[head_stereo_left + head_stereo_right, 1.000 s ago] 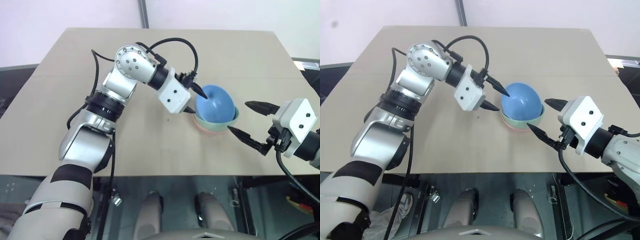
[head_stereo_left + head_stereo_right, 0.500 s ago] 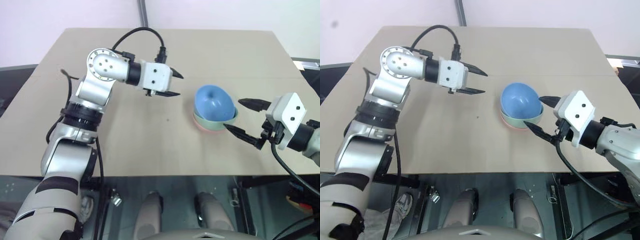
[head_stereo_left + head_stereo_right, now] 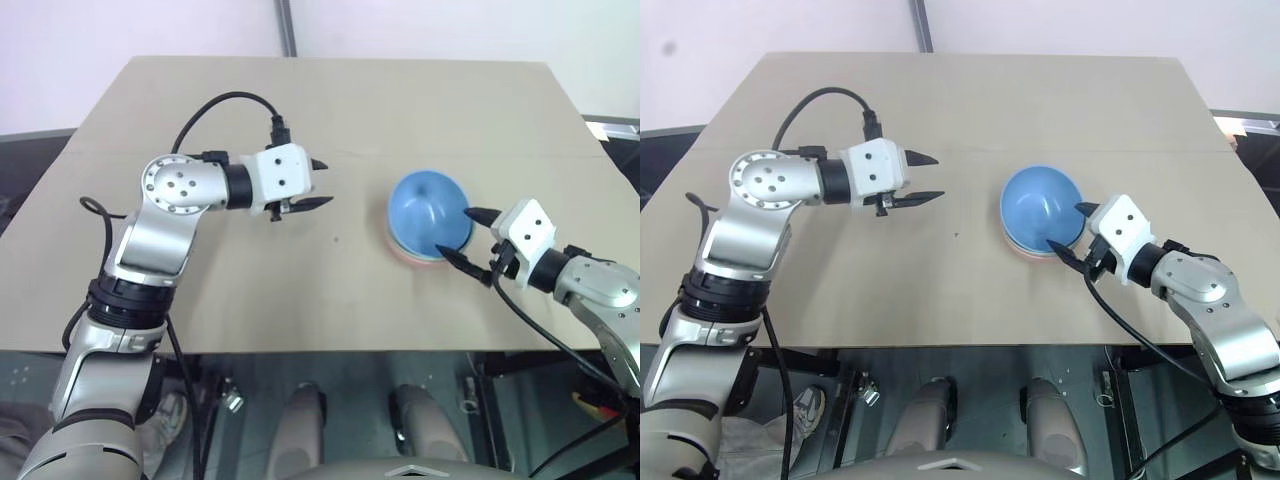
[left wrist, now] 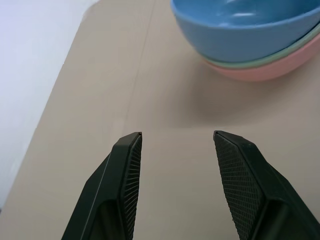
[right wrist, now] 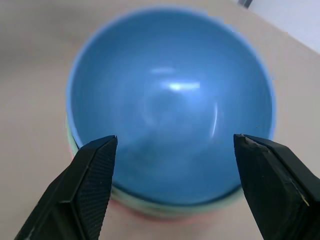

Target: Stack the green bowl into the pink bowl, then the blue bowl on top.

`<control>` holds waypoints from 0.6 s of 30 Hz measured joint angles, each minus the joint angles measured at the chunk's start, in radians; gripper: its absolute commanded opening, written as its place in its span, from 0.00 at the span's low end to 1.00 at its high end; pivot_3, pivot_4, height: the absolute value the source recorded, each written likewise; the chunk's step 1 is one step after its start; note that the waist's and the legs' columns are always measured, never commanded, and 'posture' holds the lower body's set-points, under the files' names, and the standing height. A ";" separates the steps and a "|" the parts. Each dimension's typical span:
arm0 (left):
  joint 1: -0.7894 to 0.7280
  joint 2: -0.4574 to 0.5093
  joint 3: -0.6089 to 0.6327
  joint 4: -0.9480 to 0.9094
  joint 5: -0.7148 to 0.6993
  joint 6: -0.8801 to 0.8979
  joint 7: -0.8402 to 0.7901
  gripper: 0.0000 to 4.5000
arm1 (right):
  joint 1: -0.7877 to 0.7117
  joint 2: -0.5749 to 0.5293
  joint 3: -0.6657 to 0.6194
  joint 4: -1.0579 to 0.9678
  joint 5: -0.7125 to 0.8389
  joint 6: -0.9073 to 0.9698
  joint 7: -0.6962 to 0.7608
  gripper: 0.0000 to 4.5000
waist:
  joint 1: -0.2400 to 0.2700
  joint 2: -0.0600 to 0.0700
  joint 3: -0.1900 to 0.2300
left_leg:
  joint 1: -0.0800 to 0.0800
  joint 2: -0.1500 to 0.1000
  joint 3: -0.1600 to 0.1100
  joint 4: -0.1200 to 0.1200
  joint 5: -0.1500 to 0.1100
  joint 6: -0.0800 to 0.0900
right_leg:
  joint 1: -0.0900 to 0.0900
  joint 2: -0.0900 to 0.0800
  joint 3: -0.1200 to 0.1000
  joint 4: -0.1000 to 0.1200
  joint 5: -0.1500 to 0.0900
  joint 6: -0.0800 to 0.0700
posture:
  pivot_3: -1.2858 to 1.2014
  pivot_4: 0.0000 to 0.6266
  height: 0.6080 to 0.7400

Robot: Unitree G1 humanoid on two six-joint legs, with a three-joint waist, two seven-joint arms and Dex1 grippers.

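Though smooth, round blue bowl uppermost

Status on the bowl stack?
Both claws open, empty: left clear of stack, right at its rim. Blue bowl nested on green, pink. Nothing blocking.

1. A lab or test room, by the look; a bare tan table stands by a plain white wall;
2. cables trail under the table edge; a metal post rises behind.

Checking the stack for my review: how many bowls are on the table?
3, all nested in one stack: blue bowl on top, green bowl in the middle, pink bowl at the bottom.
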 measured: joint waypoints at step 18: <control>0.119 -0.003 0.037 -0.058 -0.041 0.074 0.068 0.53 | -0.347 0.234 0.065 0.157 -0.083 -0.065 -0.045 0.90 | -0.009 0.000 0.000 | 0.003 0.000 0.001 -0.003 0.000 0.000 | 0.001 0.000 0.001 0.000 0.000 0.000 | 0.52 0.24 1.00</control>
